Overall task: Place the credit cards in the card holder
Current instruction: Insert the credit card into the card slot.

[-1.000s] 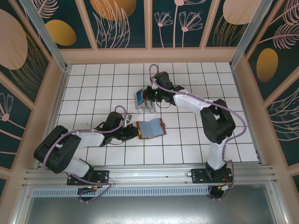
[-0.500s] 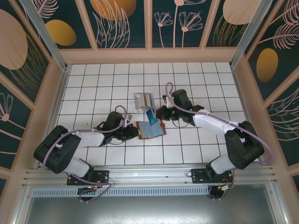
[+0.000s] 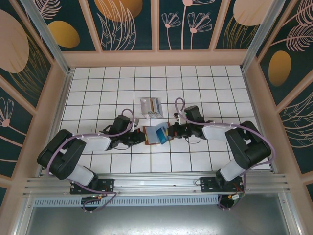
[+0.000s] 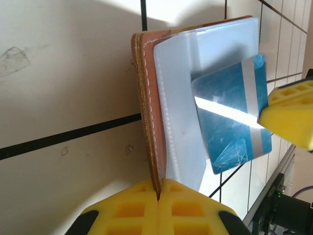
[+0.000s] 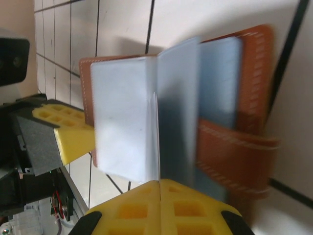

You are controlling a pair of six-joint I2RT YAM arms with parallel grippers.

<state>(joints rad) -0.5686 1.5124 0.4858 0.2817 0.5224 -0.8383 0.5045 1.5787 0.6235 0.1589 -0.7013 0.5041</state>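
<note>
Jaws on the left gripper [image 4: 157,192] are seen pressed together on the stitched near edge of the reddish-brown leather-look folding card holder [image 4: 146,103], which is pinned open on the white tiled table [image 4: 58,98], a little ahead of the two arm bases in the top view. Across from it, the right gripper [image 5: 160,190] is clamped on one edge of a blue plastic credit card with a silver stripe [image 4: 230,117], on the stripe side. The card is held low over the clear plastic sleeves [image 4: 181,112] inside the holder.

Its leading corner is laid against the topmost sleeve. It is not yet tucked under a sleeve's lip, since the left wrist view shows it lying on top there. This card is therefore judged to be at the mouth of a pocket, not yet seated.

Beyond the holder, apart from it, a transparent plastic case [image 3: 150,106] is seen with blue and gold cards [image 3: 154,105] inside it. Nothing is seen lodged in the holder's sleeves.

By that reckoning the task is judged to be early. One card is being offered up, to be slid home and let go, and the rest are to be fetched from the case and filed likewise.
</note>
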